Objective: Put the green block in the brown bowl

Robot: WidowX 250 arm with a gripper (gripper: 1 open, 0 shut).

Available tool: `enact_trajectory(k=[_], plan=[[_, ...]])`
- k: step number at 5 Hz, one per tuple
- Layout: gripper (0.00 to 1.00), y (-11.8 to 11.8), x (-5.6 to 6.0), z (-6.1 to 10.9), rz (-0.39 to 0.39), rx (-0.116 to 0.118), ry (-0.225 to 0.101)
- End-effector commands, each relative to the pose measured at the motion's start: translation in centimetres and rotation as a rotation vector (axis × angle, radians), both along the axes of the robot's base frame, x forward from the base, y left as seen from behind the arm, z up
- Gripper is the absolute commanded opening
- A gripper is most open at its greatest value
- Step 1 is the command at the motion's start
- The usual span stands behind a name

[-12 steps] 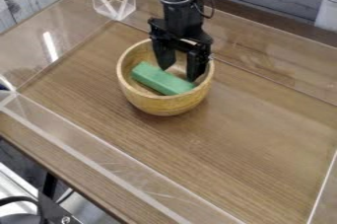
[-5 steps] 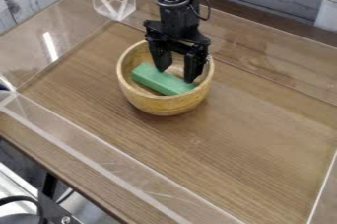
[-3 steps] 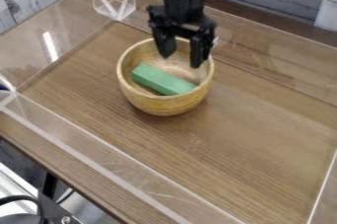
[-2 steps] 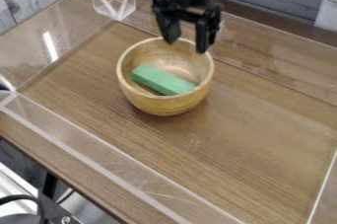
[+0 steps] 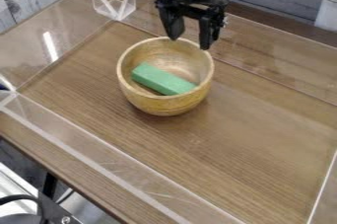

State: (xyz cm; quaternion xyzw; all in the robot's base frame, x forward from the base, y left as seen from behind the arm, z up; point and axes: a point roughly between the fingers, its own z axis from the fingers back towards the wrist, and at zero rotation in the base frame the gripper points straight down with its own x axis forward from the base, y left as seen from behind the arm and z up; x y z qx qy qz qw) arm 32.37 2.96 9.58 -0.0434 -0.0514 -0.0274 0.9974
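The green block [image 5: 160, 79] lies flat inside the brown bowl [image 5: 137, 97], which stands on the wooden table a little left of the middle. My black gripper [image 5: 191, 38] hangs open and empty above the bowl's far right rim, fingers pointing down, clear of the block and of the bowl.
A clear acrylic wall [image 5: 79, 154] runs around the wooden tabletop [image 5: 250, 129]. A clear plastic bracket [image 5: 116, 2] stands at the far left corner. A pale wood-plank wall is behind the table.
My gripper was down inside the bowl at the far side of the green block. It has risen out of the bowl and moved slightly back and right. The block stays in the bowl.
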Motion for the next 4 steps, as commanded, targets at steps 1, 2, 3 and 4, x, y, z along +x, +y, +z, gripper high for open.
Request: enact_trajectory(k=[1, 2, 3, 4], plan=[[1.0, -0.1, 1.5, 0.9, -0.009, 0.019, -0.062], [1.0, -0.1, 1.9, 0.4, -0.007, 0.026, -0.065], [1.0, 0.1, 2.4, -0.2, -0.001, 0.03, -0.061], [1.0, 0.2, 2.6, -0.4, 0.003, 0.033, -0.061]])
